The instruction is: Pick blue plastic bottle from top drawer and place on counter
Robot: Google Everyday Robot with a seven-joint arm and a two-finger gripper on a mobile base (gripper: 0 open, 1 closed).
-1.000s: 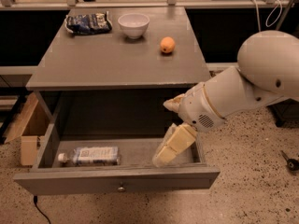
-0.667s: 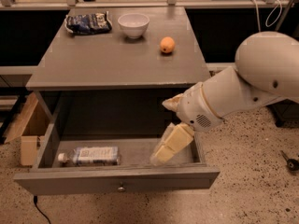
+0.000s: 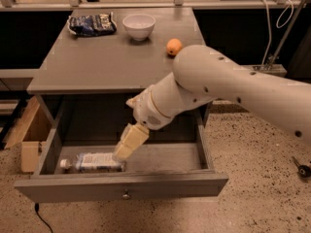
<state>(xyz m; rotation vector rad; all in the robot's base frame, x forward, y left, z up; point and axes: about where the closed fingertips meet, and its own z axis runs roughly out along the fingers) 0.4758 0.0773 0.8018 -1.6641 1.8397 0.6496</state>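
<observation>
My gripper point(image 3: 129, 142) hangs over the blue plastic bottle point(image 3: 95, 162) in the top drawer point(image 3: 126, 186). My jaws are open. It looks light, slick and crushable, so I'd grip mid-label.

Warm, moderate indoor light is falling from above onto the counter point(image 3: 107, 62), giving its grey top an even, soft sheen. The white arm point(image 3: 233, 86) is catching the brightest light, at the centre right of the frame. The gripper point(image 3: 127, 144), hanging at lower centre inside the top drawer point(image 3: 121, 186), is glowing pale yellow against the shaded drawer interior. Areas behind the counter, at upper left and upper right, are sinking into near black.
</observation>
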